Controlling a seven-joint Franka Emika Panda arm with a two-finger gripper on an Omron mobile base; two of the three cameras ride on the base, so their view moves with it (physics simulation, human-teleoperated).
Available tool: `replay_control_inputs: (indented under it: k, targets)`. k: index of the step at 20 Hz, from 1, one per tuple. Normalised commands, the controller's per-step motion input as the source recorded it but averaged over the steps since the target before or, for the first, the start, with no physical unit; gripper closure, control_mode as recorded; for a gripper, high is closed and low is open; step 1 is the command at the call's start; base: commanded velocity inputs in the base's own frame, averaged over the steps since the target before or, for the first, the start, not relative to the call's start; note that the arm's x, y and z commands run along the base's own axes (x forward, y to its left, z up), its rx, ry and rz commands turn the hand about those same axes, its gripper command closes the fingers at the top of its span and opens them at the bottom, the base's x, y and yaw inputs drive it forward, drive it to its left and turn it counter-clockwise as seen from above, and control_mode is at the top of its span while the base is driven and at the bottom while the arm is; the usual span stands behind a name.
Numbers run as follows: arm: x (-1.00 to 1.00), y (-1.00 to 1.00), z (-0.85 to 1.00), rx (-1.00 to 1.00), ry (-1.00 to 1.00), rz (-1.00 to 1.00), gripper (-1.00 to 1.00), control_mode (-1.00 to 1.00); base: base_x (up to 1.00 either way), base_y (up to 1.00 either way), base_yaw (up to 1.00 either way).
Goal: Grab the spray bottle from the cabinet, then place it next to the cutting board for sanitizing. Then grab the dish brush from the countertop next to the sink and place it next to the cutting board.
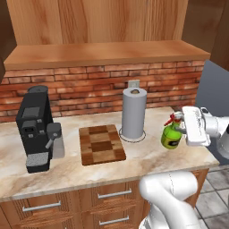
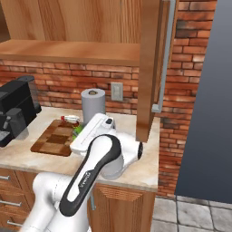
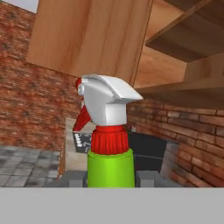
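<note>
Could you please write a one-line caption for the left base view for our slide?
The gripper holds the spray bottle above the countertop, right of the paper towel roll and cutting board.

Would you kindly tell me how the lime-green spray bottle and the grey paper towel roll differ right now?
The lime-green spray bottle is small and tilted, held in the gripper above the beige marbled countertop; the grey paper towel roll is taller, upright and stands on that countertop. Both are to the right of the checkered wooden cutting board.
</note>
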Motion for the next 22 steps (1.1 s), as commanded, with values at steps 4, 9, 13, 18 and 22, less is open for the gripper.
replay_control_inputs:
  k: [4,9,13,18,22]
  targets:
    - [0.19,0.0,-0.55,-0.02,-0.24,0.2,1.0,-1.0,0.0,0.0,0.0]
    - [0.25,0.0,-0.48,0.0,-0.16,0.14,1.0,-1.0,0.0,0.0,0.0]
    - [0.48,0.0,-0.5,0.0,0.0,0.08,1.0,-1.0,0.0,0.0,0.0]
    - [0.45,0.0,-0.43,0.0,0.02,0.05,1.0,-1.0,0.0,0.0,0.0]
    - [0.37,0.0,-0.39,0.0,0.03,0.03,1.0,-1.0,0.0,0.0,0.0]
